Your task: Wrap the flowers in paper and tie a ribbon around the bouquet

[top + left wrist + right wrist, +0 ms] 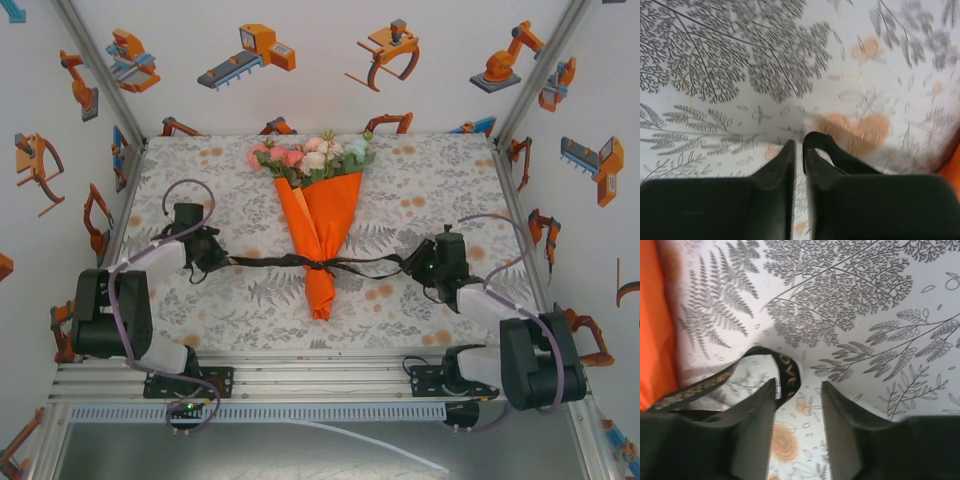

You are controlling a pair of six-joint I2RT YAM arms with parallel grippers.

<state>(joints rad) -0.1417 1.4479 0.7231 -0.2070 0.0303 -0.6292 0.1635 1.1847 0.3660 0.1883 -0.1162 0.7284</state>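
**Bouquet wrapped and tied; only the let-go looks left**

Judging from how things lie, the task is close to complete. In the middle of the tabletop (440, 180) lies the bouquet (318, 225). The flowers (312, 155) fan out toward the top of the overhead frame. The paper (322, 215) is folded around the stems as a cone that narrows toward the bottom. The ribbon (270, 261) crosses the lower part of the cone and bunches into what looks like a knot at its centre. Its two loops run out sideways, one to each arm. How firmly the knot sits cannot be told.

The left end effector (213, 255) sits at the left loop. In its wrist view the jaws stand a narrow slit apart, with the ribbon (822, 142) curling against the right finger, not pinched between them. The right end effector (415, 265) sits at the right loop. Its jaws are clearly spread, and a loop of ribbon (786, 371) is draped over the left finger, not clamped.

What seems to remain is freeing both loops and drawing the arms clear.

Count: one bouquet, one orange sheet, one ribbon with two loops, two end effectors. The blooms are several, but too crowded to count exactly.
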